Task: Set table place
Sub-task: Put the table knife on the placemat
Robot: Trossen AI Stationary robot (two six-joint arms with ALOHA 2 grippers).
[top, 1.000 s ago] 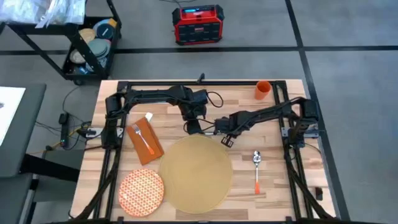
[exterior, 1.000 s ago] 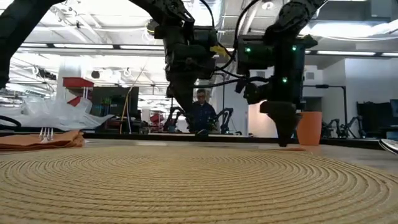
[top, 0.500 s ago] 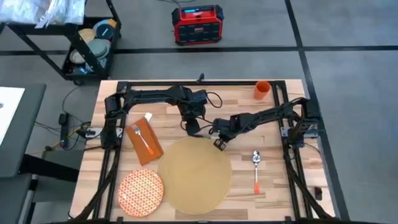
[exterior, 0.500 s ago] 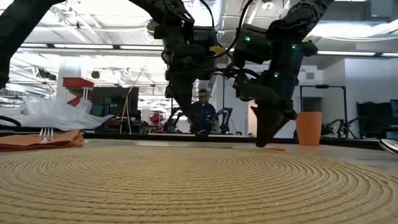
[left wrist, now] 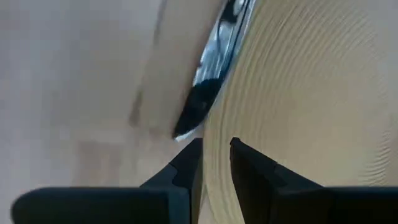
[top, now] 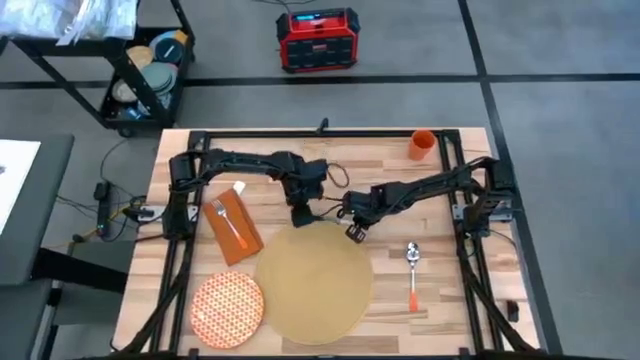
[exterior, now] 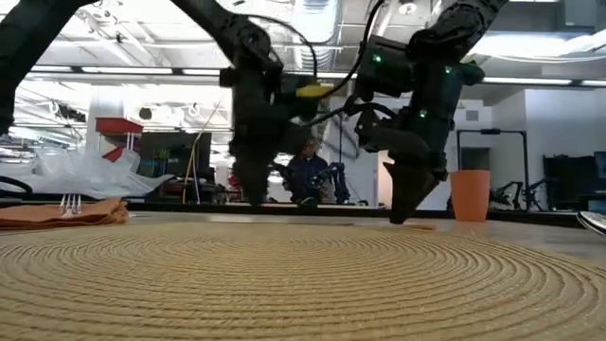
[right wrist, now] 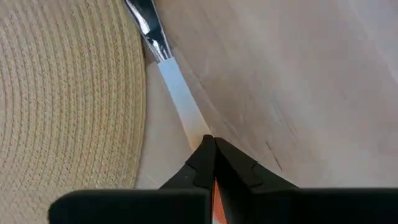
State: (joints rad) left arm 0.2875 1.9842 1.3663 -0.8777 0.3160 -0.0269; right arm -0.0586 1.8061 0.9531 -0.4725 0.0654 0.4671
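The right gripper is clenched on a knife beside the placemat. The left gripper stands slightly parted, empty. Thin, stiff and likely slippery, the knife is best held by its orange handle.

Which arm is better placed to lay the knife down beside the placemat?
Right. The right end effector is shut on the knife, its blade lying along the placemat far rim. The left end effector hangs by that rim, not on the knife.

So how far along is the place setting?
Early. Placemat is down mid-table. Right gripper holds the knife beside its edge; left gripper is at that edge too. Plate, napkin with fork, spoon and cup lie off the placemat, unplaced.
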